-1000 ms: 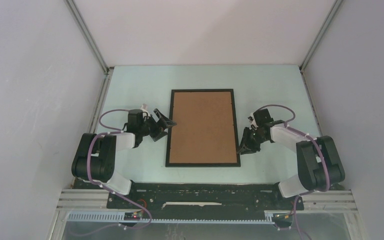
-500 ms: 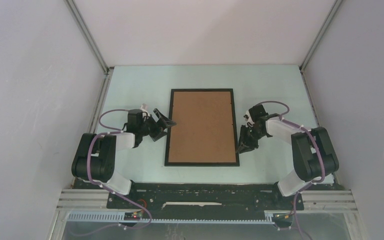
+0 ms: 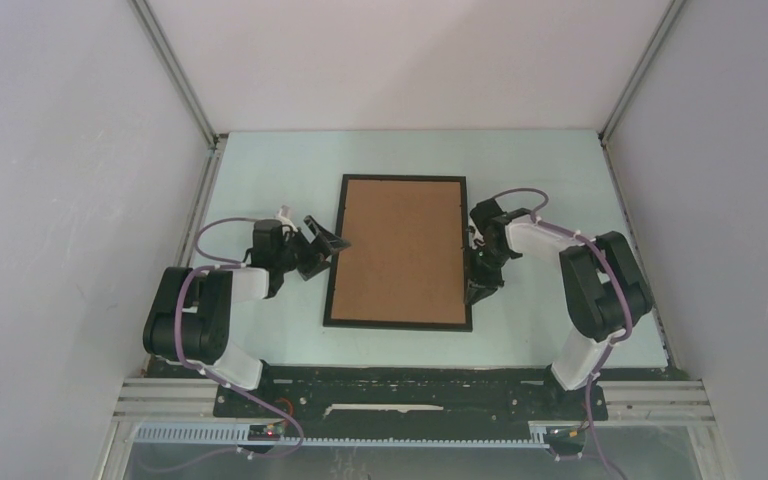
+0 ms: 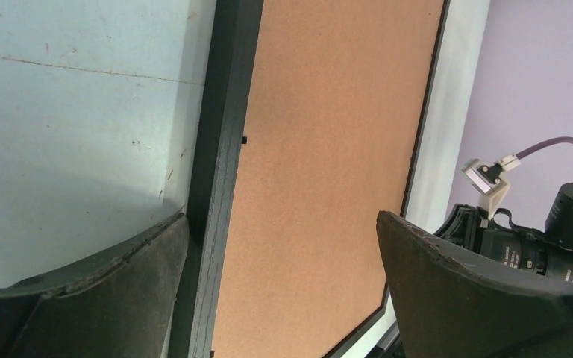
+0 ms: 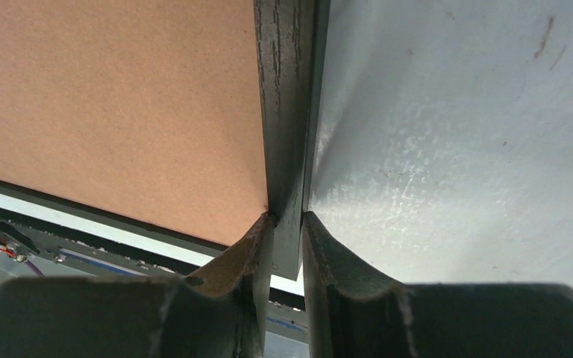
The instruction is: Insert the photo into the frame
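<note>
The frame (image 3: 397, 325) lies face down in the middle of the table, its black rim around a brown backing board (image 3: 400, 250). My right gripper (image 3: 478, 290) is shut on the frame's right rim (image 5: 283, 89) close to the near right corner, one finger on the board side and one on the table side (image 5: 287, 216). My left gripper (image 3: 325, 252) stands open at the frame's left rim (image 4: 224, 127), which shows between its wide-spread fingers (image 4: 281, 224). The photo is hidden.
The pale green table (image 3: 260, 180) is closed in by white walls on the left, right and back. A black base plate and metal rails (image 3: 410, 395) run along the near edge behind both arm bases.
My right arm has swung inward and away from its base, gripper still on the rim, and the frame has slid a little to the left. The left gripper has barely moved.
</note>
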Robot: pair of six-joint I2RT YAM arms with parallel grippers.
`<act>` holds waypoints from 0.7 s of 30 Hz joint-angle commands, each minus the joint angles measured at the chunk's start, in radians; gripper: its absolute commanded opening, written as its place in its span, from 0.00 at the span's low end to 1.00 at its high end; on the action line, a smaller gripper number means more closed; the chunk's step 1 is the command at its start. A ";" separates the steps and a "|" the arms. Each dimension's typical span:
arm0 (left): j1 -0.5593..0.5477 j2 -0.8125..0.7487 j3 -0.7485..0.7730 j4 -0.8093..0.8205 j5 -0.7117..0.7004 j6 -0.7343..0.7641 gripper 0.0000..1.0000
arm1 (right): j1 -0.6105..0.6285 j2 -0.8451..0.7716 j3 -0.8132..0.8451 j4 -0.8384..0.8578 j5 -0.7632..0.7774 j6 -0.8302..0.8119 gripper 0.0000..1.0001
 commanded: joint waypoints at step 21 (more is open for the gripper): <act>-0.021 0.078 -0.080 0.186 0.138 -0.117 0.98 | 0.246 0.453 0.431 -0.176 0.391 0.254 0.30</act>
